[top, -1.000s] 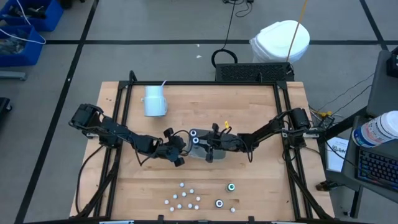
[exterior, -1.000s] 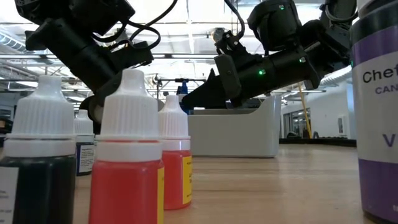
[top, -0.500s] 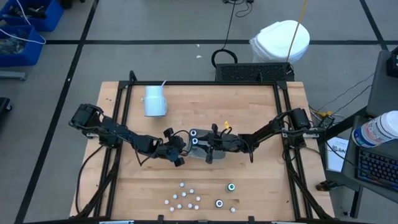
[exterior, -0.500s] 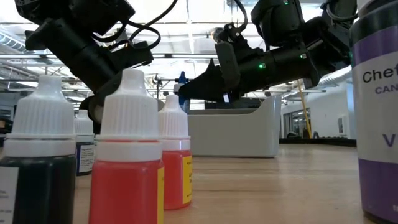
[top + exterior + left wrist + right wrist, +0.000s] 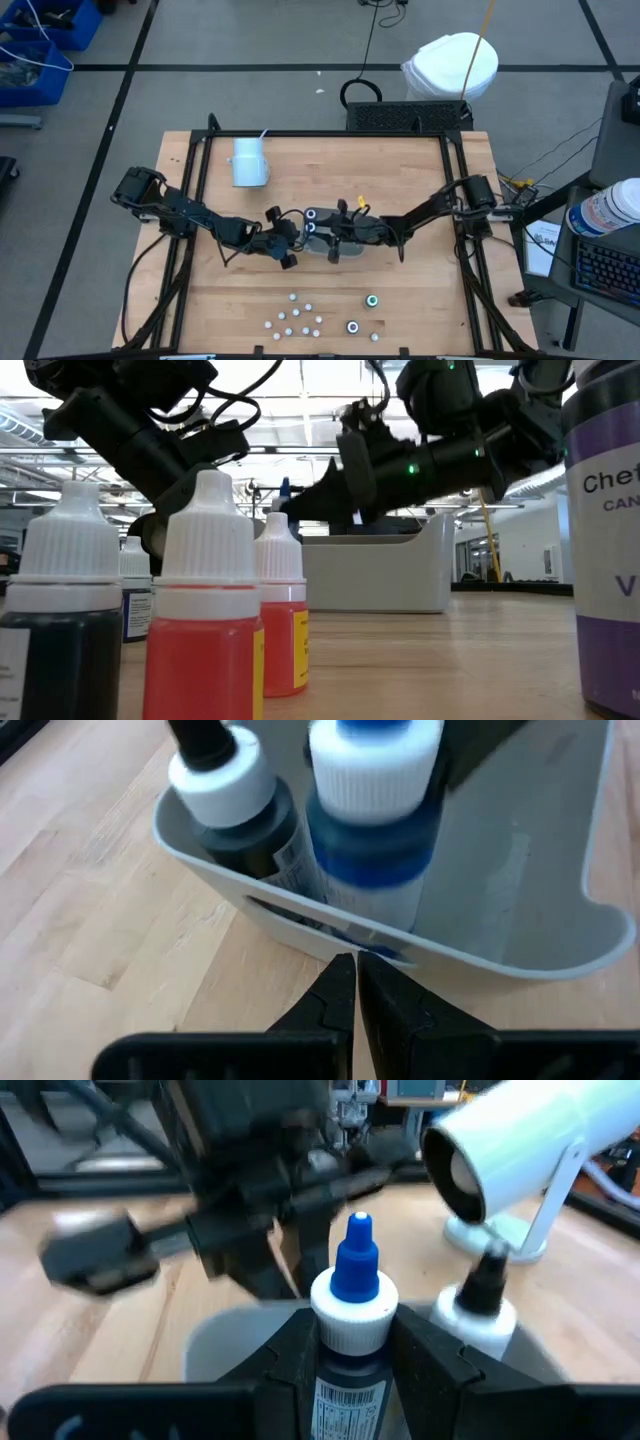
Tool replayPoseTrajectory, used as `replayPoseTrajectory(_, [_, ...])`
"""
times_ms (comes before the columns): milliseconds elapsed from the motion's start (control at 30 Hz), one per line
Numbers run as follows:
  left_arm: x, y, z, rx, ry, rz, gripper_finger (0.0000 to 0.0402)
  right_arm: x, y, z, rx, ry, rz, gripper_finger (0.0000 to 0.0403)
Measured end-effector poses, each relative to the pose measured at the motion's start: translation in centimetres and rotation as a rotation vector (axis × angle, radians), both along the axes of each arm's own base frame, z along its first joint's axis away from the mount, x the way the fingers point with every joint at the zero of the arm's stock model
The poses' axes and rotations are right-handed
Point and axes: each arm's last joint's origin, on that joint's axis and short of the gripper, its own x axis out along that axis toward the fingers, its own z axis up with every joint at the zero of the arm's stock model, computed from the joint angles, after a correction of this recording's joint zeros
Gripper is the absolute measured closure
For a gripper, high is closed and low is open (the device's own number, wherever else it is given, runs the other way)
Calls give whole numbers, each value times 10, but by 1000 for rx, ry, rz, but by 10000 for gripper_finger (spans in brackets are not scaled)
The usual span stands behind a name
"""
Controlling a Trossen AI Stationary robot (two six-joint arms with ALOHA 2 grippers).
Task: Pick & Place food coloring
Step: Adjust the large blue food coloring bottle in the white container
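A grey tray sits mid-table holding two dark food coloring bottles. One has a blue tip and one a black tip. My right gripper reaches into the tray from the table's right and is shut on the blue-tipped bottle. My left gripper is shut, its fingertips just outside the tray's left wall. Several small white-capped bottles and two teal-topped ones stand near the table's near edge. My right gripper pinches the blue-tipped bottle at its white cap, one finger on each side, coming nearly level from the table's right. The bottle stands upright inside the tray; whether its base rests on the tray floor I cannot tell. My left gripper may touch the tray wall; I cannot tell.
A small white lamp stands toward the table's far left. In the low view, red bottles and a purple-labelled bottle stand close to the near edge. Bare wood lies between the tray and the loose bottles.
My right gripper has risen a little over the tray and edged toward the left arm, keeping its hold on the blue-tipped bottle.
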Motion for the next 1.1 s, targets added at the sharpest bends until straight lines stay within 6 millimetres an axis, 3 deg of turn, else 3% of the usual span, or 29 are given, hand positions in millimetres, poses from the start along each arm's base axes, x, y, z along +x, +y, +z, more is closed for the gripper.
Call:
replayPoseTrajectory(433, [0, 0, 0, 0, 4, -2, 376, 9, 1, -12, -8, 18, -2, 305])
replayPoseTrajectory(800, [0, 0, 0, 0, 5, -3, 376, 9, 1, -12, -10, 22, 0, 231])
replayPoseTrajectory(1100, [-1, 0, -1, 0, 9, -2, 376, 8, 2, -11, -12, 27, 4, 203])
